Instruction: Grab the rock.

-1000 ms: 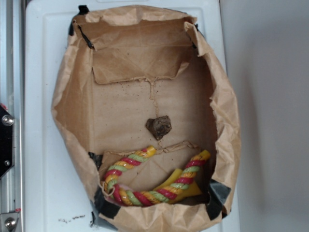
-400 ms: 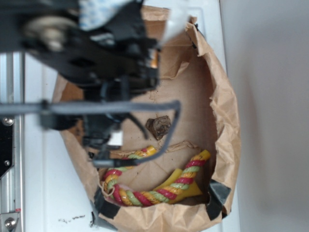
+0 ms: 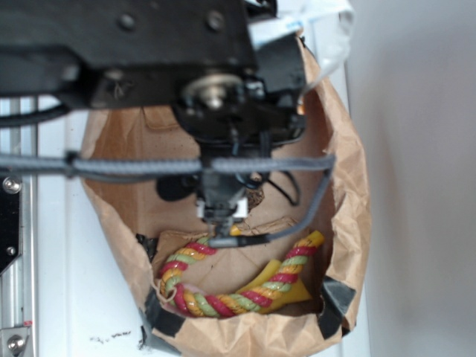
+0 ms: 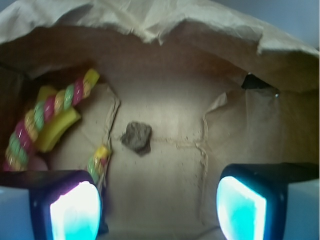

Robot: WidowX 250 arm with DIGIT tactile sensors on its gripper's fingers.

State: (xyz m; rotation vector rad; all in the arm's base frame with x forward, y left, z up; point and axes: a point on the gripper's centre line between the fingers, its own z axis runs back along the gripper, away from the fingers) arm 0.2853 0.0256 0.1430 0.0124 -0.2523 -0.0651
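Glowing teal pads [image 4: 75,212] mark the gripper [image 4: 160,210] at the bottom of the wrist view, its two fingers spread wide apart with nothing between them. Above that gap, near frame centre, the rock [image 4: 137,137] lies alone on the floor of the brown paper bag [image 4: 210,25], untouched. A red-yellow-green rope toy [image 4: 40,120] curls along the bag's left side, beside a yellow piece [image 4: 57,129]. In the exterior view the black arm [image 3: 163,52] fills the upper frame and hides nearly all of the rock; the rope toy shows at lower centre.
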